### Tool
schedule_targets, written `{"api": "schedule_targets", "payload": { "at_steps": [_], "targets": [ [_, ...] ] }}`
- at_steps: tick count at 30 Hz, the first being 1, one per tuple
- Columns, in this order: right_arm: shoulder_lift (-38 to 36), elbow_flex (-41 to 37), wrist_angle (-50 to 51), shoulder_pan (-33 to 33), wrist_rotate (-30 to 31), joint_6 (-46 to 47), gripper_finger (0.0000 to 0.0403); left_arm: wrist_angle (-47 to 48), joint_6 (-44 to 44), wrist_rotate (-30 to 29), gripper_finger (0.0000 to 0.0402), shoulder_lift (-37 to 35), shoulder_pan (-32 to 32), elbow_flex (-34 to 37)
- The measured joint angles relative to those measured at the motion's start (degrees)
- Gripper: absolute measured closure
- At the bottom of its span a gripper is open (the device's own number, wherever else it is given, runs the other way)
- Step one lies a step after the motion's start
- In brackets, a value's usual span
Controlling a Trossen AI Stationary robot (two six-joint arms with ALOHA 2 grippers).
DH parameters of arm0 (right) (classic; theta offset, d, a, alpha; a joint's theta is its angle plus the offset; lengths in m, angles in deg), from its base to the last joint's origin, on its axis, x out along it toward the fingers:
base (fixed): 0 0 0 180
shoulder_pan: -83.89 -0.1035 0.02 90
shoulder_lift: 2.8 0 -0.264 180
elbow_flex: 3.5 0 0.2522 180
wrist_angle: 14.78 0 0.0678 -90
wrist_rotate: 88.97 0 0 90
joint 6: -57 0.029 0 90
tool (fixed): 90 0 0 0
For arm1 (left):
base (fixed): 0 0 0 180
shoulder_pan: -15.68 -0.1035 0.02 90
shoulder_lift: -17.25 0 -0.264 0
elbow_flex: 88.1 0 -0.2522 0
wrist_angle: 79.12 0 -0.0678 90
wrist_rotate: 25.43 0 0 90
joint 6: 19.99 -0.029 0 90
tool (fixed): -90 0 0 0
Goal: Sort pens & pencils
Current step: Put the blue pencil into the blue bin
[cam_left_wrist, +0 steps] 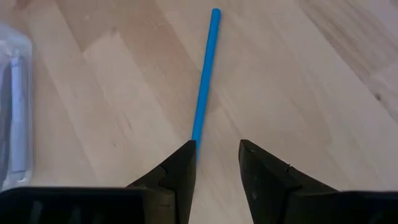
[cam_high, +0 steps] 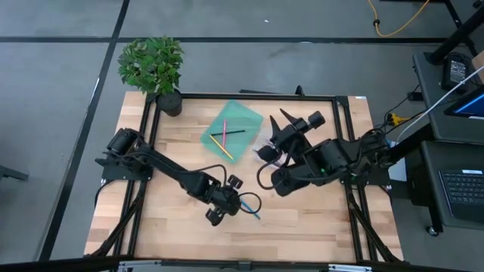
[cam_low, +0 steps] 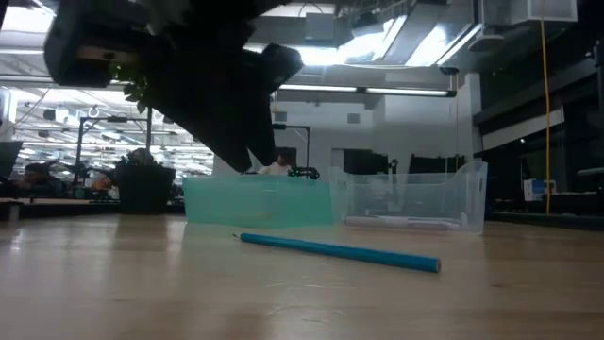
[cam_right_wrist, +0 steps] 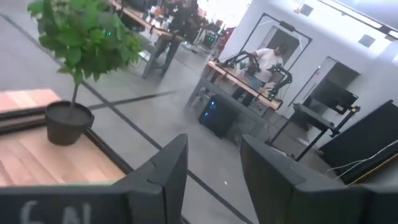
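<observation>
A blue pencil (cam_left_wrist: 205,81) lies flat on the wooden table (cam_high: 174,219), near its front edge. My left gripper (cam_left_wrist: 217,155) hovers open above the pencil's far left end, one finger in front of that end and the other beside it. In the low view the pencil (cam_low: 340,250) lies clear below the dark arm. Yellow, pink and black sticks lie in the green tray (cam_high: 231,130). A grey-blue stick lies in the clear tray (cam_left_wrist: 15,112). My right gripper (cam_right_wrist: 214,168) is raised and level above the clear tray, open, with nothing between its fingers.
A potted plant (cam_high: 155,68) stands at the table's far left corner. The green tray (cam_low: 260,200) and the clear tray (cam_low: 415,198) sit side by side behind the pencil. A black frame runs round the table. Bare wood lies on the near side.
</observation>
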Motion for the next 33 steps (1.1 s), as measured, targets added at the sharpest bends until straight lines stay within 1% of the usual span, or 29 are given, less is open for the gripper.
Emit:
{"api": "schedule_targets", "payload": {
  "at_steps": [4,8,16,19,23,28,33],
  "targets": [
    [0.13,0.00,0.01,1.26,-0.70,-0.98,0.0254,0.31,-0.76,0.24,0.0286,0.84,-1.03,0.13],
    [0.13,0.00,-0.06,2.26,-0.70,-2.36,0.0254,-1.42,-1.59,2.17,0.0286,1.91,-2.25,0.05],
    [0.13,0.00,-0.47,3.03,-1.09,-3.97,0.0254,-3.61,-2.88,4.86,0.0286,6.65,-3.06,0.09],
    [0.13,0.00,-0.47,3.14,-1.62,-3.99,0.0254,-4.91,-3.01,4.72,0.0286,7.86,-3.06,0.09],
    [0.13,0.00,-0.56,3.14,-1.81,-3.99,0.0254,-6.05,-2.99,4.37,0.0286,7.81,-3.52,0.09],
    [0.13,0.00,-0.62,3.14,-1.88,-3.99,0.0254,-5.09,-2.98,1.38,0.0286,7.79,-3.34,-1.65],
    [0.13,0.00,-0.74,3.14,-2.06,-3.99,0.0254,-5.18,-3.75,1.85,0.0286,7.73,-3.08,-2.90]
  ]
}}
